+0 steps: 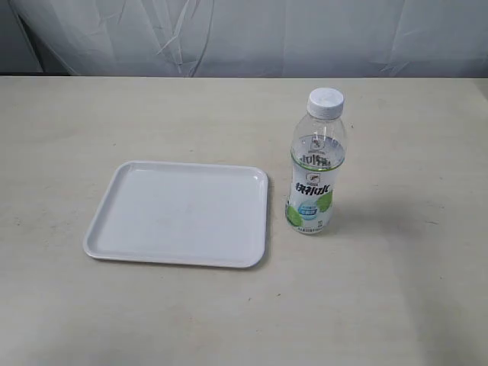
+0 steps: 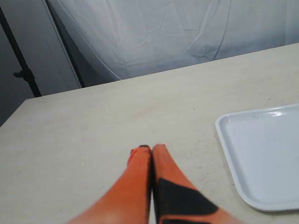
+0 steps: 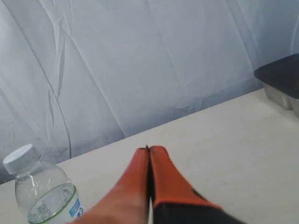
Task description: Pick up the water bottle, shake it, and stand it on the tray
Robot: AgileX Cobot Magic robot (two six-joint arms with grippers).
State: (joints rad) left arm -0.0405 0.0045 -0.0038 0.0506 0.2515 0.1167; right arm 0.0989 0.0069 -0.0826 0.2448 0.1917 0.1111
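The water bottle (image 1: pixel 316 163) stands upright on the table, clear with a white cap and a white-and-green label, just right of the tray (image 1: pixel 180 213). The white tray lies flat with nothing on it. Neither arm shows in the exterior view. In the left wrist view my left gripper (image 2: pixel 151 148) has its orange fingers pressed together over bare table, with the tray's corner (image 2: pixel 261 154) off to one side. My right gripper (image 3: pixel 149 150) is shut too, holding nothing, and the bottle's cap and shoulder (image 3: pixel 39 186) appear beside it, apart from the fingers.
A pale tabletop (image 1: pixel 396 305) spreads around both objects. A white fabric backdrop (image 1: pixel 244 34) hangs behind the far edge. A dark stand (image 2: pixel 21 70) stands beyond the table in the left wrist view, and a dark-topped metal box (image 3: pixel 282 81) sits at the table edge in the right wrist view.
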